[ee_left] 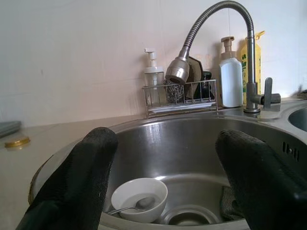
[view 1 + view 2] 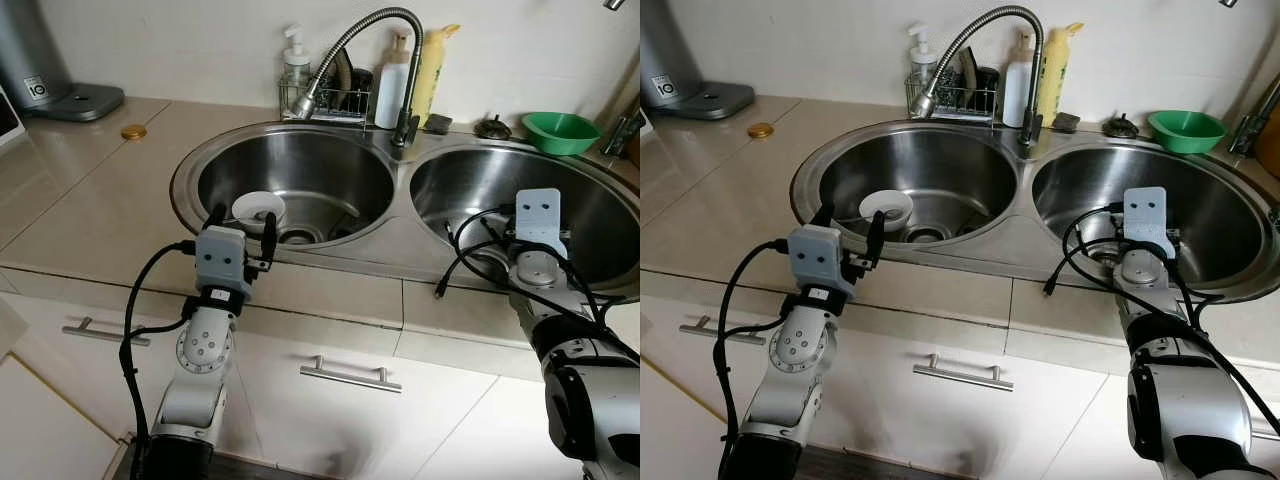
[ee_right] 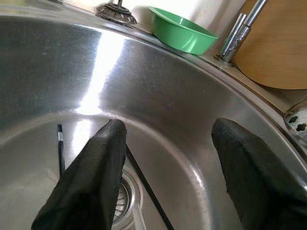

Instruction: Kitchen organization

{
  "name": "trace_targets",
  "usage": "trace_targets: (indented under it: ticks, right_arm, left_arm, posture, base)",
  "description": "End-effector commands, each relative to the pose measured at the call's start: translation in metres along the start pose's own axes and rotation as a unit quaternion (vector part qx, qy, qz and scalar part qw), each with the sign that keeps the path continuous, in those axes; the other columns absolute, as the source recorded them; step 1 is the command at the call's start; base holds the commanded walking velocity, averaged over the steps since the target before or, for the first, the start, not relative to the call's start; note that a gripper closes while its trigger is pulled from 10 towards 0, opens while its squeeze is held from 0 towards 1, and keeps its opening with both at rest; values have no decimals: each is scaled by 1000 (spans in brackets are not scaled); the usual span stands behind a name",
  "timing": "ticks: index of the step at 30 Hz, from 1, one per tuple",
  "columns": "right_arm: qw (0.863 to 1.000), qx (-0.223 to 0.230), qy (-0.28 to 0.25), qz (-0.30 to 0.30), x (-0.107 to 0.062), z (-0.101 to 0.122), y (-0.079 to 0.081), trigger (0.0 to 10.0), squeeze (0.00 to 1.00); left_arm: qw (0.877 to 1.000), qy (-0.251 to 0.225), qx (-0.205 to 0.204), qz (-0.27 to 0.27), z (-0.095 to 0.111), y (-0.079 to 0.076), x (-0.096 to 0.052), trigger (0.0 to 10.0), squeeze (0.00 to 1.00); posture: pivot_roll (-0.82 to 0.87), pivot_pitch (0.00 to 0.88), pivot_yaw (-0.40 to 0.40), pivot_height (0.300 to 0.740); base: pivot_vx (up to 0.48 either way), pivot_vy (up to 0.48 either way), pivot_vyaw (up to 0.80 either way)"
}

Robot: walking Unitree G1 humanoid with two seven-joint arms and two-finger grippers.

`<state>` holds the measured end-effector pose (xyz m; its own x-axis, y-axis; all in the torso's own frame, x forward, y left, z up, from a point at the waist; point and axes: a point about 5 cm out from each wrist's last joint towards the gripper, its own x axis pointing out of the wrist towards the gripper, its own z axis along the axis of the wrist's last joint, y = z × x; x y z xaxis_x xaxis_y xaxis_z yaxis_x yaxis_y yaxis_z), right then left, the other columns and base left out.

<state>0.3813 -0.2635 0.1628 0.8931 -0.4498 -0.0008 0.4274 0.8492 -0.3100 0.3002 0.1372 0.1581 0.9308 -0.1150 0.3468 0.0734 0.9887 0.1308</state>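
A white bowl [image 2: 258, 208] with a metal spoon [image 1: 125, 208] in it sits on the floor of the left sink basin [image 2: 330, 165], beside the drain. My left gripper [image 2: 243, 222] hovers at that basin's front rim, open, its fingers [image 1: 84, 172] pointing at the bowl with nothing between them. My right gripper [image 3: 168, 143] hovers over the right basin [image 2: 470, 185], open and empty, above the drain strainer [image 3: 125, 196]. Two thin black sticks [image 3: 144, 184] lie on that basin's floor under the fingers.
A gooseneck faucet [image 2: 370, 30] arches over the divider. Behind it stand a wire rack [image 2: 325, 100] with a soap dispenser, a white bottle [image 2: 393, 85] and a yellow bottle [image 2: 430, 65]. A green bowl [image 2: 559, 130] sits back right. A gold lid [image 2: 133, 131] lies on the left counter.
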Motion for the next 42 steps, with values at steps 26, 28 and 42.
trace_targets:
  ticks: [26,28,42]
  right_arm:
    - [878,183,-334,290,-97,91,86,10000,0]
    - [875,186,-329,301,-102,89,90,10000,0]
    - [889,168,-289,313,-117,76,94,10000,0]
  left_arm:
    - [999,-5,-35,-27,2,-7,2,10000,0]
    - [999,-6,-36,-29,2,-7,2,10000,0]
    - [999,-9,-36,-30,3,-6,2,10000,0]
  posture:
    - [90,0,-11,740]
    - [90,0,-11,740]
    - [88,0,-11,740]
  base:
    - [0,166,0]
    - [0,480,0]
    - [0,480,0]
